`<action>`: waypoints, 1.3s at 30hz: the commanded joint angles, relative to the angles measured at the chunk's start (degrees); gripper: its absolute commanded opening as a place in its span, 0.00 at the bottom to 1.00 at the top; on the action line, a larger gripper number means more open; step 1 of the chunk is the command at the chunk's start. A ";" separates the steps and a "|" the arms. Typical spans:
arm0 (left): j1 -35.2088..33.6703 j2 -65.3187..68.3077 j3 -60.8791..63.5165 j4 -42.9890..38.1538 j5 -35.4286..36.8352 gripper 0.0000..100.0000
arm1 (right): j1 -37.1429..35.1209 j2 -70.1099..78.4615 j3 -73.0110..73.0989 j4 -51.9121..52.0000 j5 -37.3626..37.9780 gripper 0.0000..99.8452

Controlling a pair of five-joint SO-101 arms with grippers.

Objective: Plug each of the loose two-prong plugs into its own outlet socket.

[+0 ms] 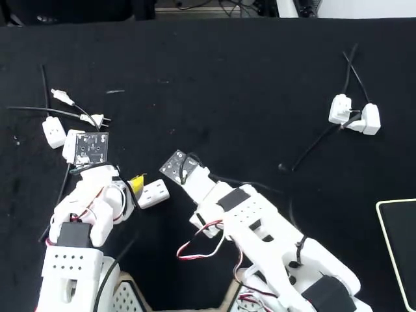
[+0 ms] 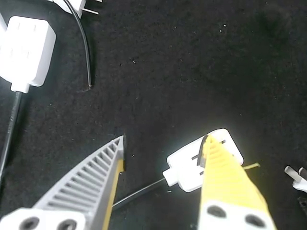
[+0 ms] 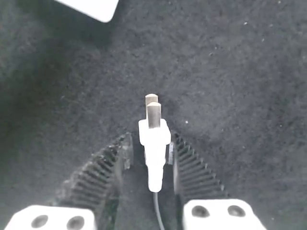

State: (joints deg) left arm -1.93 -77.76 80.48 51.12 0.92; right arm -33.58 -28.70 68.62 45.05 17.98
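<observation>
**Right pincer stood part open around a plug; left pincer stood open over a socket**

Your right pincer (image 3: 150,139) was part open around a white two-prong plug (image 3: 154,143). Its ribbed fingers (image 3: 192,167) stood just clear of either side of the plug body. Both prongs stuck out past the tips, and the thin cable (image 3: 157,211) trailed back between them. From above, that arm came in from 5 o'clock and ended near the middle of the desk (image 1: 247,84), a little toward 7 o'clock.

Your left pincer (image 2: 164,139) gaped wide and held nothing. The yellow finger (image 2: 225,177) lay across one outlet socket (image 2: 184,167); you could not have told from the pictures whether it touched. The grey finger (image 2: 103,172) hung over bare desk, well apart from that socket. Seen from above, the socket lay at 8 o'clock from the desk's centre, near the right arm's tip and at its 8 o'clock.

Out at 10 o'clock lay loose plugs (image 1: 96,119) on thin black leads, with a second socket (image 1: 54,132) just beside them. At 2 o'clock two white blocks (image 1: 354,116) sat touching, with black cables running off them.
</observation>
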 commanded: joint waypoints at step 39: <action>-6.64 -0.70 -9.89 7.30 1.49 0.26 | -11.43 -8.13 -8.48 -7.12 -0.70 0.01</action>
State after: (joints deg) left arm -6.95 -77.76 74.68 57.89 1.36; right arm -42.99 -40.04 64.31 43.74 18.07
